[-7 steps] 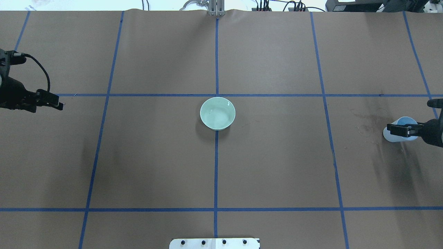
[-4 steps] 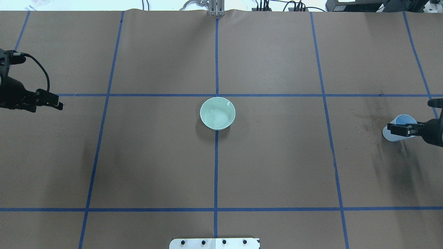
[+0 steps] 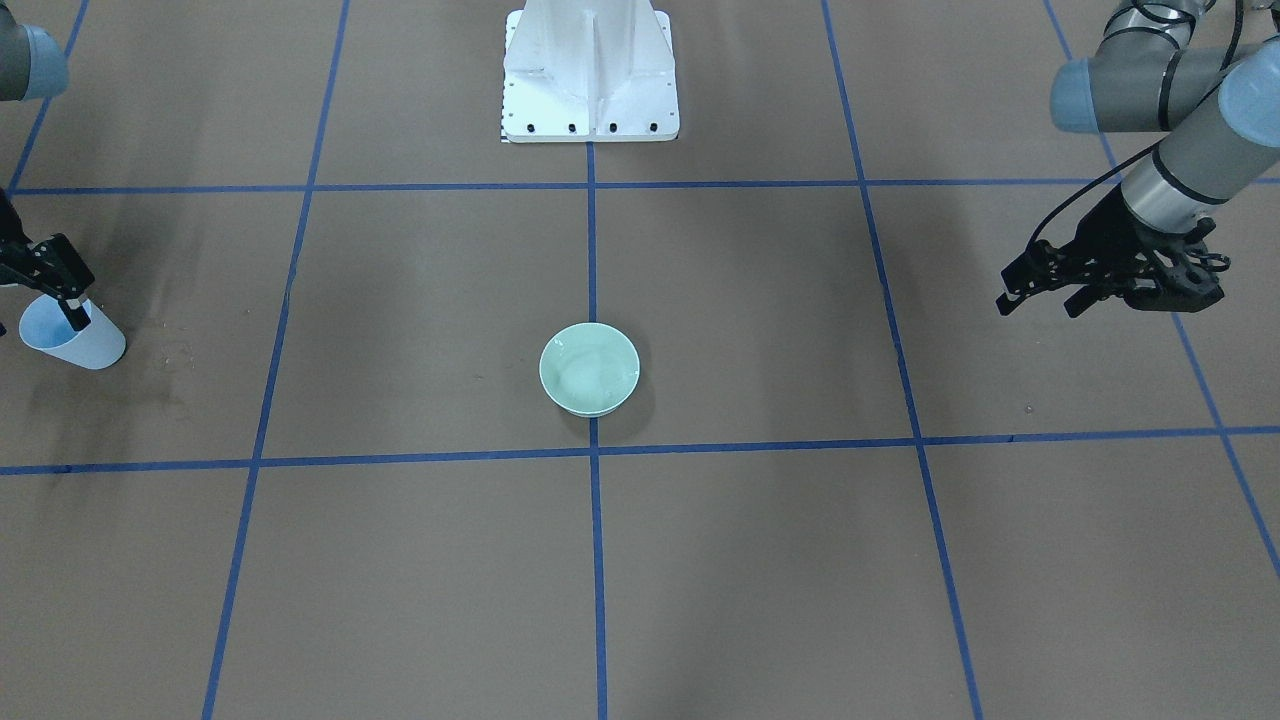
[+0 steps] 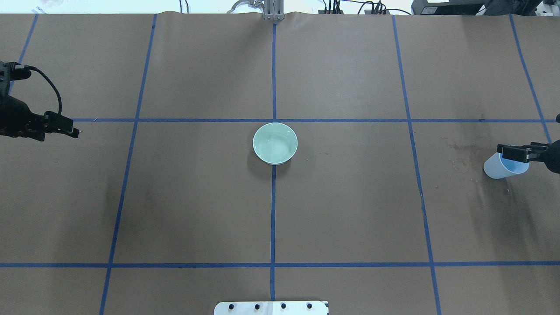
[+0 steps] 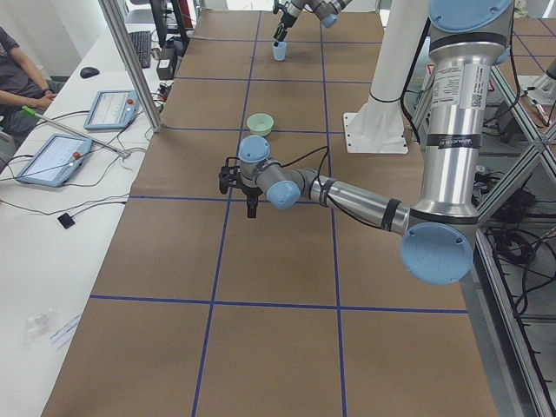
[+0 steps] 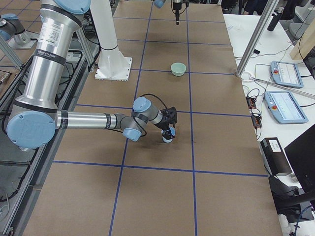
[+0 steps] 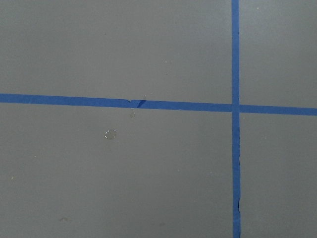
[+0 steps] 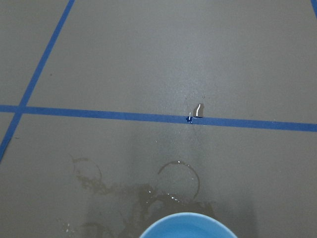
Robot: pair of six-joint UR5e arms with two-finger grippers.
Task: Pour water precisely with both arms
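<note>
A pale green bowl [image 4: 275, 143] stands at the table's middle, also in the front view [image 3: 589, 368]. The water [image 4: 272, 148] shows in it as faint ripples. A light blue cup [image 4: 498, 167] stands at the far right, but at the far left in the front view [image 3: 72, 340]. My right gripper [image 4: 508, 153] hangs just over the cup's rim, looks open and holds nothing. The cup's rim [image 8: 183, 225] shows at the bottom of the right wrist view. My left gripper [image 3: 1035, 300] is open and empty above bare paper at the far left, also in the overhead view [image 4: 73, 130].
Wet stains [image 8: 148, 198] darken the brown paper beside the cup. A small droplet [image 7: 110, 134] lies under the left wrist. The white pedestal base [image 3: 590, 70] stands at the robot's side. Blue tape lines cross the table. A person [image 5: 17, 69] and tablets [image 5: 52, 159] are beyond the far edge.
The right gripper has risen a little over the cup, which stays standing in place. The left gripper has edged slightly up. The bowl has not moved.
</note>
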